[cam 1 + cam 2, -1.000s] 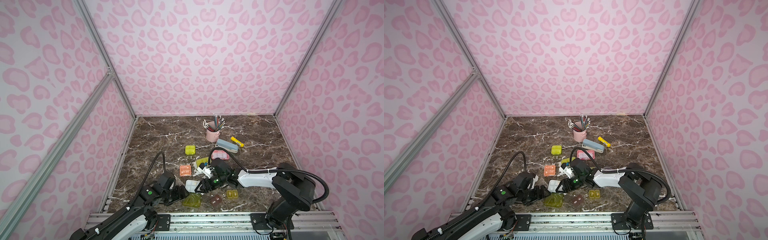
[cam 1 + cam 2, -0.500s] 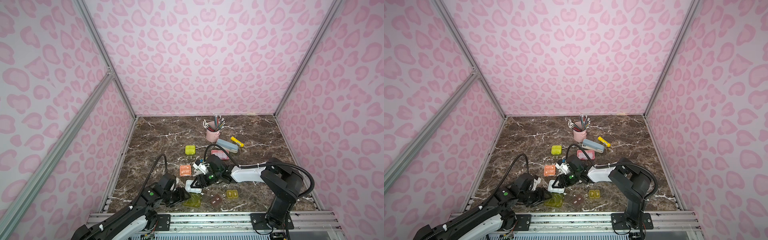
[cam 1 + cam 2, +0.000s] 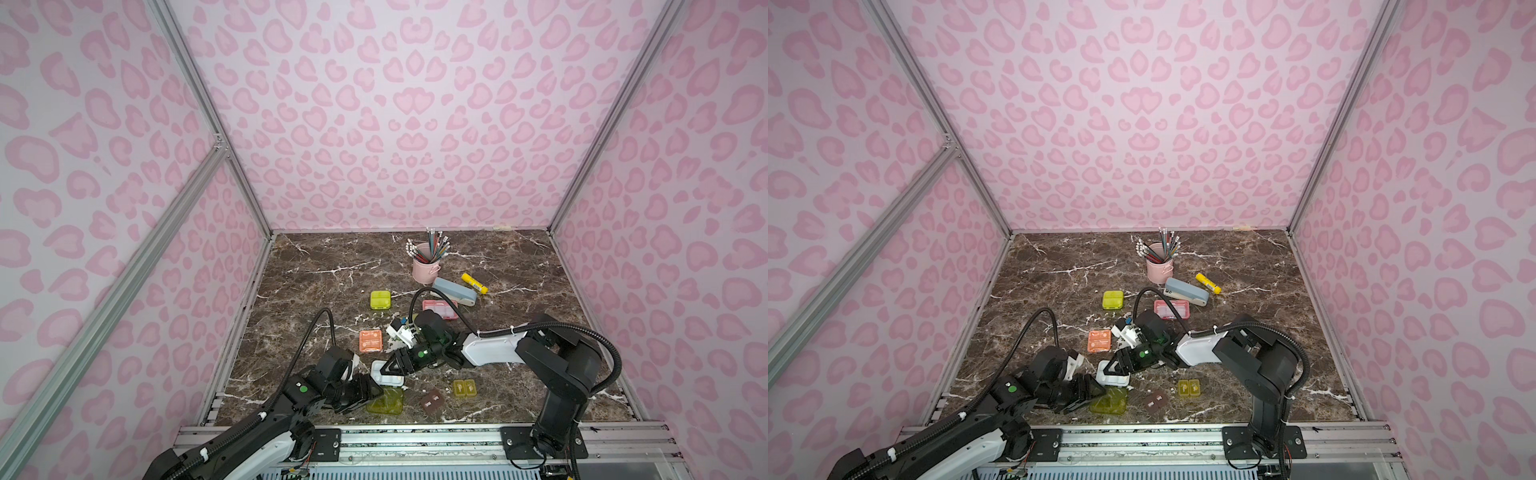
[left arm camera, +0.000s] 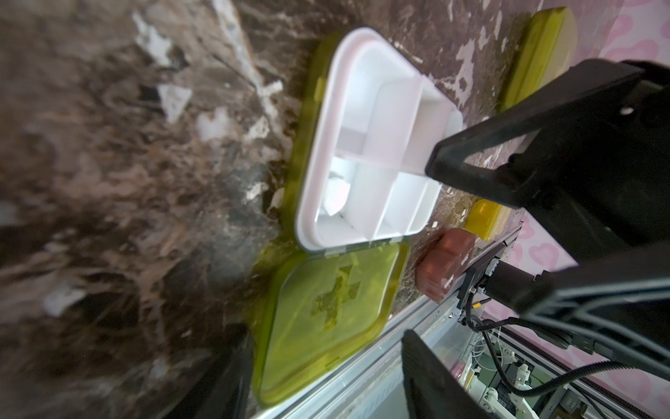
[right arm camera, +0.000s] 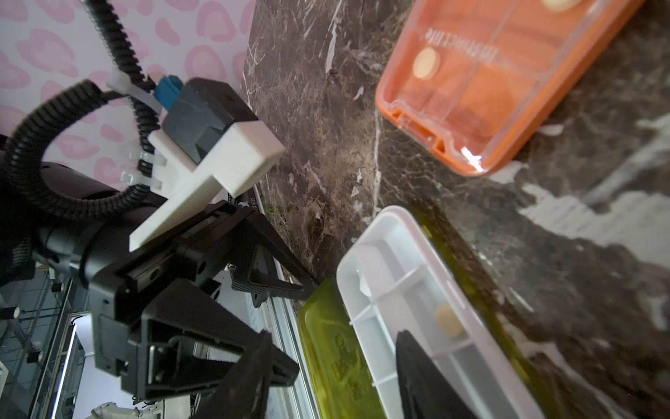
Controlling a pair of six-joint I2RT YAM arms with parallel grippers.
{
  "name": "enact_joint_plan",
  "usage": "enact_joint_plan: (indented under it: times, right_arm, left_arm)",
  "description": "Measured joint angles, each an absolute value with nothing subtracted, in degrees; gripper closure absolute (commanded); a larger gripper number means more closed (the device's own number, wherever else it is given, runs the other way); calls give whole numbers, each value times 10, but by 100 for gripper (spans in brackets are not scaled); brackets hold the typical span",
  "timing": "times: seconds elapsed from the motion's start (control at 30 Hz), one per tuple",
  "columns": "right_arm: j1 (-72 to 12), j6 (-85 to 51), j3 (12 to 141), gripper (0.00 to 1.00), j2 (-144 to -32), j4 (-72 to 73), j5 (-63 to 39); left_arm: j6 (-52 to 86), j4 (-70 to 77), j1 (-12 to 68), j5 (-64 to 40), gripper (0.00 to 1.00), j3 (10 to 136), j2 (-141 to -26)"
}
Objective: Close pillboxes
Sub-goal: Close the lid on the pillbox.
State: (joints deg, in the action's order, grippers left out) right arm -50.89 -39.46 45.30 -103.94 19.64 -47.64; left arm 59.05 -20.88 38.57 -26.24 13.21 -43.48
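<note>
Both arms have closed in over the last second: the right gripper [image 3: 388, 368] has slid leftward onto the open pillbox [image 3: 386, 376], and the left gripper [image 3: 374, 392] has pushed up to its lid [image 4: 326, 312]. That pillbox sits close to the worktop's [image 3: 316, 266] front edge, left of the middle, laid fully open. Its white tray [image 4: 366, 119] lies toward the back and the yellow-green lid flat toward the front. The hinge between them runs roughly along that edge, so the lid has to swing up and backward. The left gripper is the nearer one to the lid, just at its left side, jaws apart and holding nothing, one fingertip at the lid's rim. One finger of the right gripper reaches down into the tray; whether its jaws pinch the wall I cannot tell. The tray's compartments hold a white tablet [image 4: 335, 196] and a tan tablet [image 5: 449, 321]. Behind it the orange pillbox [image 5: 507, 79], shut, shows round tan tablets through its clear top. Near the back edge a pink cup [image 3: 424, 266] holds pencils [image 3: 430, 245].
</note>
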Motion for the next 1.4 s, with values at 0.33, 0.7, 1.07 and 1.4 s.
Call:
enact_joint_plan:
  times: [0.33, 0.7, 1.07, 1.4]
  right_arm:
    - [-509, -404, 446, 43, -1040, 212, -478]
    - [-509, -410, 445, 43, -1040, 211, -474]
    - [-510, -411, 451, 42, -1027, 189, -465]
    - [-498, -389, 488, 40, -1021, 125, -447]
  left_arm:
    - [621, -168, 385, -272, 34, 132, -437]
    - [634, -145, 385, -272, 34, 157, -448]
    - [632, -145, 385, -270, 33, 183, -463]
    - [622, -145, 384, -267, 33, 206, -494]
